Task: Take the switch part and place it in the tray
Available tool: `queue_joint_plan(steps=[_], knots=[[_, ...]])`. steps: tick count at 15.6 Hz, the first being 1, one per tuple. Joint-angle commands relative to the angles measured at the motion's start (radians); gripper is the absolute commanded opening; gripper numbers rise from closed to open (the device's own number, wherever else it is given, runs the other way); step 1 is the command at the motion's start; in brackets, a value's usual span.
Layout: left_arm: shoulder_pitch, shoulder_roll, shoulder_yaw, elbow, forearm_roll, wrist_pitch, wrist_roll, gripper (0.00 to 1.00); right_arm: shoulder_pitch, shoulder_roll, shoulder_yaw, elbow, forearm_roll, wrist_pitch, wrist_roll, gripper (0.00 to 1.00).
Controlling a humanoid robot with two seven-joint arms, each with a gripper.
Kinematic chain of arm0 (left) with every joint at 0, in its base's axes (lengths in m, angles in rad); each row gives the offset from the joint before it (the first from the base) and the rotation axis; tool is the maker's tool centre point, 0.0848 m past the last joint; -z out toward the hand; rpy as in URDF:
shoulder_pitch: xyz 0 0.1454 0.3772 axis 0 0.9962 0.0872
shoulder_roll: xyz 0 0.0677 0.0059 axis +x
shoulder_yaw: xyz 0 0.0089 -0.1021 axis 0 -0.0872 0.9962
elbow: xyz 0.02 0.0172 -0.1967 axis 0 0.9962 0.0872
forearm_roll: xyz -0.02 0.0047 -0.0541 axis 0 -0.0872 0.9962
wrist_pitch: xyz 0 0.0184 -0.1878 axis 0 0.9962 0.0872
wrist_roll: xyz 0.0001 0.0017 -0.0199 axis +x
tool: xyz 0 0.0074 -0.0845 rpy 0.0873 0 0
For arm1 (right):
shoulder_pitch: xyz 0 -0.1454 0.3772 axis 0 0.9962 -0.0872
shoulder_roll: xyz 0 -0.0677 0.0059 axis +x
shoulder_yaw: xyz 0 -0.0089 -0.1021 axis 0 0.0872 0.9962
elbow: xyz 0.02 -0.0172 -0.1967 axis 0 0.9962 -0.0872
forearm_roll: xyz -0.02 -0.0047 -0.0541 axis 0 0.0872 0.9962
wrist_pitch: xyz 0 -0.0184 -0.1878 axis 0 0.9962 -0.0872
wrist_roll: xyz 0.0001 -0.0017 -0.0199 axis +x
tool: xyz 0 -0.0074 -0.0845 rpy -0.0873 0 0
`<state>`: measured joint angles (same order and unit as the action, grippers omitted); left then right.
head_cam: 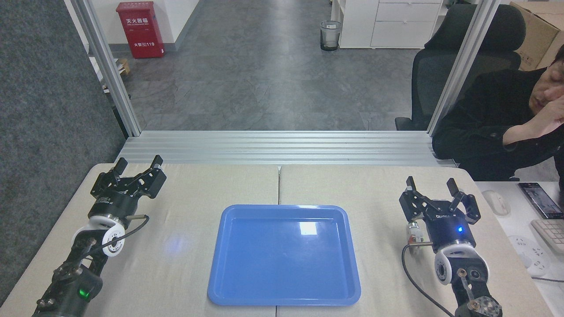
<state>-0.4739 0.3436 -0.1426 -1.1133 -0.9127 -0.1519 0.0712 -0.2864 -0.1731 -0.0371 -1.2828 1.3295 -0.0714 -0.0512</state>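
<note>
right tool (432,185) open, near table edge (471,176)

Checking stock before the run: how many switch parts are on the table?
1: a switch part lies right of the tray, partly hidden by the right gripper. More could be hidden under the arm.

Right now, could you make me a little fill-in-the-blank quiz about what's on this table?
1. The tray is coloured ____.
2. Inside, the tray holds ____.
3. The switch part lies beside the ____ end effector.
4. Both the left end effector and the right one have their fingers ____.

Missing words: blue; nothing; right; open
</note>
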Motion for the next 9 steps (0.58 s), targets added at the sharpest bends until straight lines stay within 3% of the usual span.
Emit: queue_joint_plan(steps=[1,9], knots=[[0.000,0.000,0.000,0.001,0.000,0.000,-0.001,1.00,0.001,0.000,-0.001,-0.001,0.000,0.001,0.001,1.00],[0.000,0.000,0.000,0.000,0.000,0.000,-0.001,1.00,0.001,-0.002,-0.001,-0.001,-0.001,-0.001,0.001,1.00]])
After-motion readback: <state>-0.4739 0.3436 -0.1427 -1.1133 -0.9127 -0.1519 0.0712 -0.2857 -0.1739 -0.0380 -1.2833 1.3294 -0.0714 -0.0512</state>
